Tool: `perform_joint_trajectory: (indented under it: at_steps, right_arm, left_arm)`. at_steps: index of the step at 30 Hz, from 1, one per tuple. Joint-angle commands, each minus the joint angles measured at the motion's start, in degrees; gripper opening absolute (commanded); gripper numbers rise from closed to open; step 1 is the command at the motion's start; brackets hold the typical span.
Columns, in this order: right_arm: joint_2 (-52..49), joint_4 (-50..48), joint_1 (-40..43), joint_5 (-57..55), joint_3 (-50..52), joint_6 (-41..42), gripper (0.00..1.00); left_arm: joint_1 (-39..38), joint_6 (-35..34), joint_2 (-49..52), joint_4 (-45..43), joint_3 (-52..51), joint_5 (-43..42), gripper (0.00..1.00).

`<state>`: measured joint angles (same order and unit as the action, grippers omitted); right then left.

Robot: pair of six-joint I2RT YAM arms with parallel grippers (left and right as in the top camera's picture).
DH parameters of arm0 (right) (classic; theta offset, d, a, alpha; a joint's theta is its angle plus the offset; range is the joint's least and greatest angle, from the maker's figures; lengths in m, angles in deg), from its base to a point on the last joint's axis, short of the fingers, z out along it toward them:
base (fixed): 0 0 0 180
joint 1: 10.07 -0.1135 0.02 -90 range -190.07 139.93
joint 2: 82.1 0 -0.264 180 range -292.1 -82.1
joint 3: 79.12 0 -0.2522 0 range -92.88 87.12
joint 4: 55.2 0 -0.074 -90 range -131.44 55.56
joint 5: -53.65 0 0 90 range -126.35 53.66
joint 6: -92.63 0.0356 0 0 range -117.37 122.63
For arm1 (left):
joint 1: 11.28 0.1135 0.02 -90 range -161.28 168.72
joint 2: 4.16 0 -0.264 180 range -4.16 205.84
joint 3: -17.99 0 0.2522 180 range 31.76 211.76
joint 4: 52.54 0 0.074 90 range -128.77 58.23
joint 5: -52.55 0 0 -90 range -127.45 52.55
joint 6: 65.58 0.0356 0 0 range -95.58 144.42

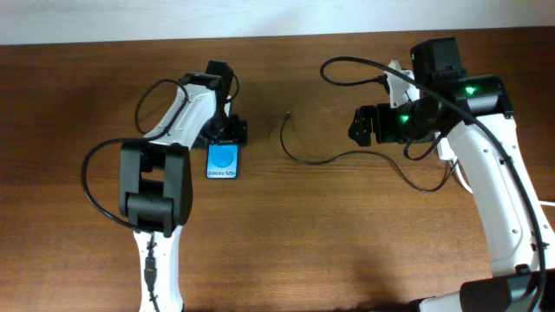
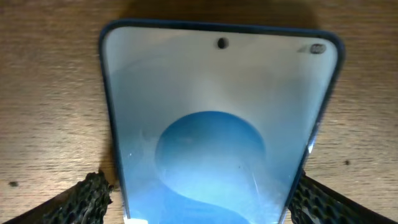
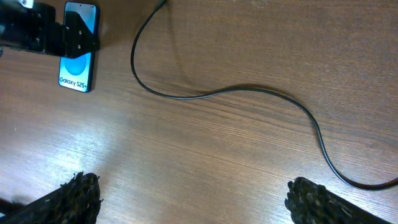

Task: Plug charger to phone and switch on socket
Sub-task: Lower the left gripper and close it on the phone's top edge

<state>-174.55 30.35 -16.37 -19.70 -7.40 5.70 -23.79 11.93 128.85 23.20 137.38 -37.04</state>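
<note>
Since both arms reach in from the near edge of the wooden table (image 1: 286, 251), I'll start there and work back.

First thing you hit is the phone (image 1: 223, 162), left of centre. It lies flat, screen up, with the blue circle lit and the white "Galaxy" strip at its near end.

Right behind that, the left gripper (image 1: 227, 130) sits over the far end of the phone. In the left wrist view its fingers (image 2: 90, 199) come in on either side, one against each long edge, so it looks closed on the phone with the phone resting on the wood.

Over to the right, the charger (image 3: 186, 97) snakes across the table, well apart from the phone. Its near stretch runs off to the right and disappears under the right arm. From there it wiggles left, then bends away toward the far side and ends at the small plug tip (image 1: 288, 113). That tip lies loose on the wood, roughly level with the left gripper and to its right.

The right gripper (image 1: 357, 126) is further right, above the table – jaws spread wide, nothing between them. From its own camera the cable passes ahead of both fingertips, touching neither.

I can't pick out the socket; the right arm covers that far right corner.
</note>
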Motion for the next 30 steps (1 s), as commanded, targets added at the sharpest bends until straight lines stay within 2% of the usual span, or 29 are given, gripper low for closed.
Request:
perform_joint_trajectory:
  at_steps: [1,7,10,12,14,18,22,26,30]
  right_arm:
    - [-0.22,0.07,0.28,0.55,-0.52,0.39,0.98]
    - [-0.22,0.04,0.28,0.52,-0.52,0.39,0.98]
    - [-0.22,0.04,0.28,0.52,-0.52,0.37,0.98]
    - [-0.22,-0.02,0.28,0.52,-0.52,0.39,0.99]
    - [-0.22,-0.02,0.28,0.5,-0.52,0.37,0.98]
    - [-0.22,-0.61,0.28,0.52,-0.52,0.37,0.98]
    - [-0.22,-0.63,0.28,0.52,-0.52,0.37,0.98]
    - [-0.22,-0.63,0.28,0.52,-0.52,0.37,0.98]
    - [-0.22,-0.63,0.28,0.52,-0.52,0.37,0.98]
  left_arm:
    - [2.34,-0.07,2.03,0.5,-0.61,-1.11,0.94]
    - [1.55,0.55,2.03,0.68,-1.14,-1.2,0.94]
    - [1.42,0.55,2.03,-2.1,-4.87,-2.78,0.92]
    - [1.42,0.55,2.03,-2.58,-5.51,-2.58,0.85]
    - [1.42,0.57,2.03,-2.56,-5.51,-2.58,0.84]
    - [1.42,0.57,2.01,-1.88,-5.49,-2.58,0.7]
    - [1.55,0.57,1.99,-1.05,-3.91,-2.54,0.66]
    - [1.55,0.55,1.99,1.79,0.66,-2.56,0.55]
    - [1.55,0.55,1.99,3.04,1.57,-2.56,0.4]
